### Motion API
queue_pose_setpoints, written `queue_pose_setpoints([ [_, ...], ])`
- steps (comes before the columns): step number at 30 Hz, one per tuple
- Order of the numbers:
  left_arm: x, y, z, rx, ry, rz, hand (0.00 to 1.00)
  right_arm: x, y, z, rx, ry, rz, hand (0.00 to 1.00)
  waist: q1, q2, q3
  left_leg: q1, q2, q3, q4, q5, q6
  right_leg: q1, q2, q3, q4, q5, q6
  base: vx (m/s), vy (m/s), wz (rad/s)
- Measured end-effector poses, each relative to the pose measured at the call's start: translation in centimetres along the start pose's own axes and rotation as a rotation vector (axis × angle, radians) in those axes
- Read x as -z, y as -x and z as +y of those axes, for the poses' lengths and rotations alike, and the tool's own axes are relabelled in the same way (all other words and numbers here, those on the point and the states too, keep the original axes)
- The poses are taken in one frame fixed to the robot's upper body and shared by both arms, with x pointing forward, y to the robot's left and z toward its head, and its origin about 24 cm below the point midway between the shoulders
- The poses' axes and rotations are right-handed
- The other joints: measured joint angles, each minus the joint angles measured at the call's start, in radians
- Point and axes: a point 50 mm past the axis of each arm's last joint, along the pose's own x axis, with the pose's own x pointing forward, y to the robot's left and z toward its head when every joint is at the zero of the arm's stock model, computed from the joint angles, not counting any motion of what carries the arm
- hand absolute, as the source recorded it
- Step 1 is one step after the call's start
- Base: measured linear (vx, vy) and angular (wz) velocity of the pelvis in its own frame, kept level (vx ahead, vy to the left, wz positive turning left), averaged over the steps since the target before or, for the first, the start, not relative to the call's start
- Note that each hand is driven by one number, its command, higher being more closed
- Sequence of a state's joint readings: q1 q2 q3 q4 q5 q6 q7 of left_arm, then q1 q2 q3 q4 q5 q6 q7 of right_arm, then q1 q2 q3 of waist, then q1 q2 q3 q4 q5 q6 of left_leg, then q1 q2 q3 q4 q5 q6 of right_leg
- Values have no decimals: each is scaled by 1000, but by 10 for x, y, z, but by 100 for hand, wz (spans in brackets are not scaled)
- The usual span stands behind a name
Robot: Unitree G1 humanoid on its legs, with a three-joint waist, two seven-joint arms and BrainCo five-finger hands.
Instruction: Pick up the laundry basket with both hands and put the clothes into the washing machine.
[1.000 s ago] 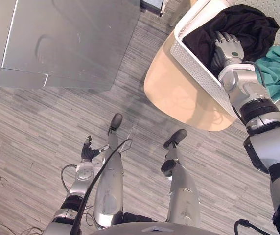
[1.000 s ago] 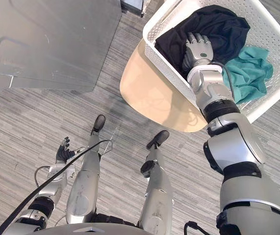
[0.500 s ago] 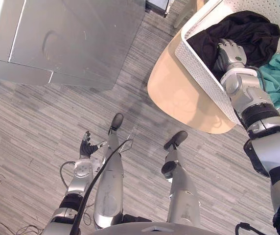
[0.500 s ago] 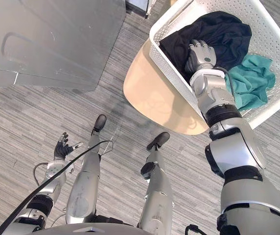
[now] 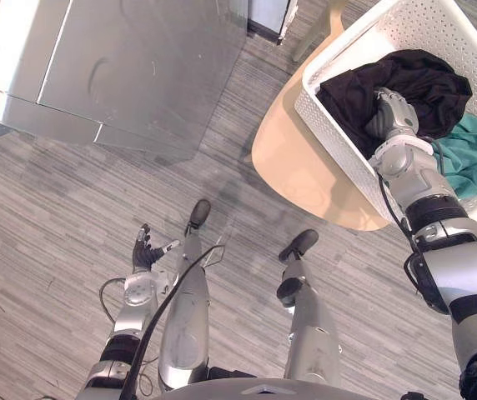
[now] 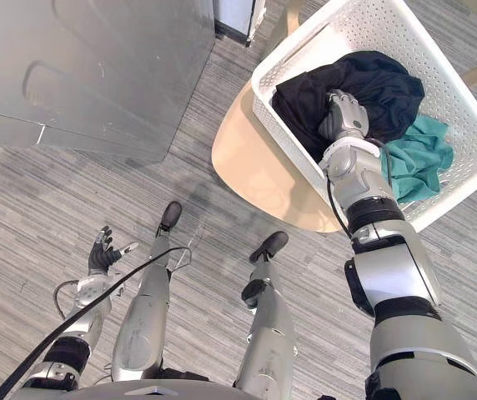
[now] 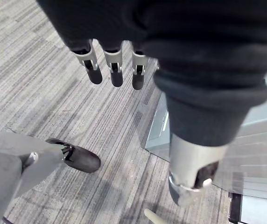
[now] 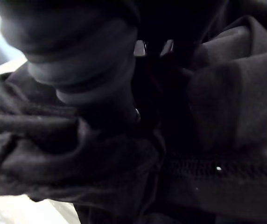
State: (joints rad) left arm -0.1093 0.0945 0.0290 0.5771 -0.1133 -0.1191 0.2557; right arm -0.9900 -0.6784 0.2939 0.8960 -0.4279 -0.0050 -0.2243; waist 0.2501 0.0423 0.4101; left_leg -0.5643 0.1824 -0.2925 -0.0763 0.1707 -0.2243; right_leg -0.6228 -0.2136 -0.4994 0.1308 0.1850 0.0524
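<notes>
Right hand (image 5: 391,112) sits sunk in crumpled black garment (image 5: 426,71) inside white perforated plastic laundry basket (image 5: 343,143) on robot's right (grip buried in cloth, cannot tell), left hand (image 5: 144,250) hangs low, fingers straight and apart, well away from basket.

Standing on grey striped floor (image 5: 55,217): tan chair with rounded seat and grey washer (image 5: 138,67), set apart. Sitting directly on chair's seat: white basket (image 5: 338,125).
</notes>
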Motion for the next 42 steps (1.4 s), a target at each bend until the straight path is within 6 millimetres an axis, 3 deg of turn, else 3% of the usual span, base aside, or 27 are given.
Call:
queue_pose_setpoints([
  [4, 9, 4, 8, -24, 3, 29, 0, -4, -4, -8, 23, -69, 2, 100, -8, -1, 1, 30, 2, 26, 0, 1, -1, 1, -1, 29, 18, 0, -1, -6, -18, -15],
  [7, 12, 5, 7, -23, 4, 45, 0, -5, -9, -24, 86, -214, 29, 100, -27, -2, 1, 43, 4, 32, -1, 3, -1, 6, 0, 35, 26, -2, -3, -42, -16, -3],
  [12, 26, 9, 0, -11, 25, 113, 0, 7, -13, -56, 242, -692, 117, 100, -44, -5, 3, 80, 2, 49, -2, -2, 8, 30, -8, 45, 43, -16, 2, -59, -16, 0],
  [16, 35, 10, 3, -39, 67, 171, 0, -10, -17, -93, 417, -1189, 30, 100, -66, -6, 4, 104, 2, 79, -8, -1, 13, 35, -14, 59, 62, -22, 1, -54, -25, -7],
  [18, 42, 12, 4, -46, 75, 200, 0, -26, -15, -109, 464, -1344, -64, 100, -80, -7, 4, 132, 0, 98, -5, -1, 15, 52, -22, 65, 71, -21, -1, -14, -23, -7],
  [23, 50, 16, 1, -44, 81, 237, 0, -54, -12, -130, 483, -1558, -239, 100, -104, -9, 1, 202, -3, 133, -2, -4, 18, 106, -30, 81, 93, -38, 6, -1, -6, -1],
  [28, 63, 24, 6, -57, 71, 289, 0, -80, -9, -128, 425, -1734, -321, 100, -130, -12, -2, 254, -2, 154, -3, -13, 18, 142, -29, 92, 96, -48, 6, -14, -33, -7],
  [29, 66, 26, 7, -57, 70, 297, 0, -80, -9, -128, 426, -1734, -323, 100, -133, -11, -4, 267, -2, 155, -4, -16, 18, 155, -28, 93, 96, -51, 8, 0, 0, 0],
  [30, 68, 27, 7, -53, 68, 304, 0, -80, -9, -128, 426, -1733, -323, 0, -138, -11, -6, 272, -2, 155, -4, -16, 18, 161, -27, 94, 94, -52, 8, 0, 0, 0],
  [33, 78, 32, 10, -54, 57, 344, 0, -85, -10, -124, 405, -1668, -327, 0, -152, -11, -28, 271, 0, 157, -8, -17, 17, 167, -20, 96, 74, -45, 9, -5, -9, -3],
  [35, 83, 37, 12, -54, 50, 365, 0, -97, -10, -120, 330, -1463, -369, 0, -163, -11, -34, 271, 0, 163, -8, -17, 16, 168, -14, 103, 56, -33, 10, -11, -25, -12],
  [36, 88, 39, 13, -53, 42, 385, 0, -109, -9, -113, 226, -1179, -427, 0, -170, -11, -34, 269, 2, 168, -7, -18, 16, 169, -8, 106, 39, -23, 8, -13, -27, -13],
  [38, 92, 42, 14, -42, 35, 400, 0, -116, -8, -100, 118, -853, -473, 0, -171, -11, -33, 269, 4, 175, -7, -18, 15, 170, -3, 109, 24, -13, 8, -11, -23, -13],
  [40, 94, 44, 16, -27, 11, 394, 0, -114, -6, -75, -3, -446, -494, 0, -177, -11, -33, 266, 5, 178, -7, -18, 14, 168, 2, 113, 14, -6, 7, -13, -22, -7],
  [42, 92, 43, 17, -4, -27, 378, 0, -106, -7, -62, -21, -189, -475, 0, -180, -9, -33, 260, 5, 176, -8, -18, 13, 164, 3, 112, 11, -3, 6, 0, 0, 0],
])
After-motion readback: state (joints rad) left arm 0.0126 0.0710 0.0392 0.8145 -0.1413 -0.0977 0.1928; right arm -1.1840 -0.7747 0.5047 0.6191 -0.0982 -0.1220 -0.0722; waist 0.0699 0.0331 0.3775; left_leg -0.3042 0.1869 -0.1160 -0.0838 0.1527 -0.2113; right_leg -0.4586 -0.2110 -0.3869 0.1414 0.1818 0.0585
